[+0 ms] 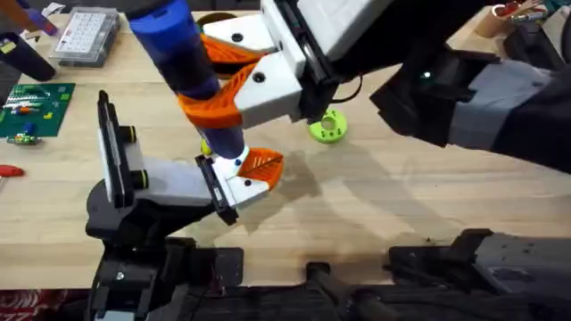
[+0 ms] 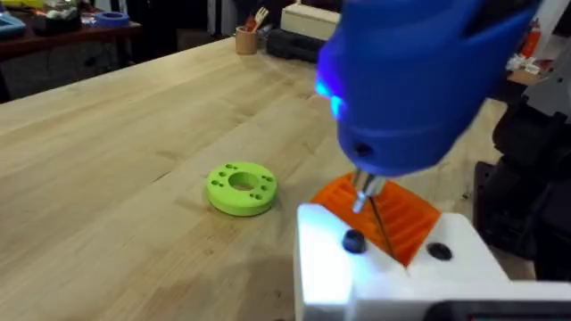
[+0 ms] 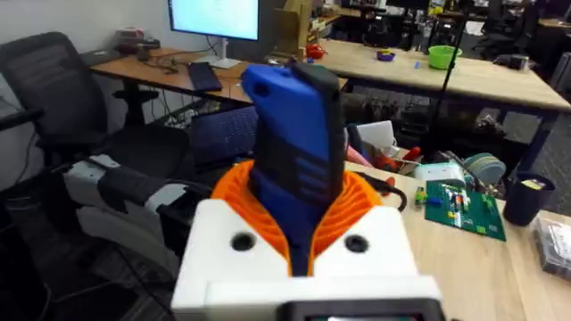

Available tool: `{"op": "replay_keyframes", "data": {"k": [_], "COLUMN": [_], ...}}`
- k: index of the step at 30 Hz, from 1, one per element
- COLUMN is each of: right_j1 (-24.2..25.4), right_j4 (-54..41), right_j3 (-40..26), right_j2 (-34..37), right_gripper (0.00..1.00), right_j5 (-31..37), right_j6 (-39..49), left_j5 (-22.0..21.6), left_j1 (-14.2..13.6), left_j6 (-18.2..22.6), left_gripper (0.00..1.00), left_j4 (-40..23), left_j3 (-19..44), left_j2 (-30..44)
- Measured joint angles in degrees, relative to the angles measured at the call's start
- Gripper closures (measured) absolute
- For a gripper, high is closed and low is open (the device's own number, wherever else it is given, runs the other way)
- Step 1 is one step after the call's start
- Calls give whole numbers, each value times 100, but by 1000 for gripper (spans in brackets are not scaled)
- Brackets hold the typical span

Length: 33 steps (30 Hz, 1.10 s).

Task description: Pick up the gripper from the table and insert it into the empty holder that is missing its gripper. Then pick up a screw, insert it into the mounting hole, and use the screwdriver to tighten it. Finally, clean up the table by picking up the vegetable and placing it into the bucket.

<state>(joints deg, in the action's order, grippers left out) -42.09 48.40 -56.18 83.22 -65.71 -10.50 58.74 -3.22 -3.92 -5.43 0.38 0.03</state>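
The right pincer [image 1: 234, 85] is clamped around the blue screwdriver [image 1: 183, 49], held upright with its tip on the gripper [image 1: 257, 169], which the left arm holds above the desk [image 1: 401, 196]. A green ring [image 1: 327, 126] lies nearby.

The screwdriver [image 2: 419, 80] stands directly ahead of the pincer, its blue handle close to the camera and its thin metal bit pointing down. The bit tip meets the white block of the gripper [image 2: 393, 241], beside the left of two dark holes, against the orange ribbed finger. A lime-green ring [image 2: 241, 188] with small holes lies flat on the wooden table [image 2: 116, 152], well apart from the block.
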Motion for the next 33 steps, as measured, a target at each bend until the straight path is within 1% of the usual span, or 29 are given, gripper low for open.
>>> {"op": "replay_keyframes", "data": {"k": [11,15,33], "right_j1": [0,0,0], "right_j4": [8,209,488], "right_j3": [0,2,162], "right_j2": [2,17,33], "right_gripper": [931,931,932], "right_j5": [28,31,33], "right_j6": [-2,-95,-282], "left_j5": [0,0,0], "left_j1": [0,0,0], "left_j6": [-2,-2,-2], "left_gripper": [988,988,988], "left_j4": [0,0,0], "left_j3": [0,0,0], "left_j2": [0,0,-2]}}
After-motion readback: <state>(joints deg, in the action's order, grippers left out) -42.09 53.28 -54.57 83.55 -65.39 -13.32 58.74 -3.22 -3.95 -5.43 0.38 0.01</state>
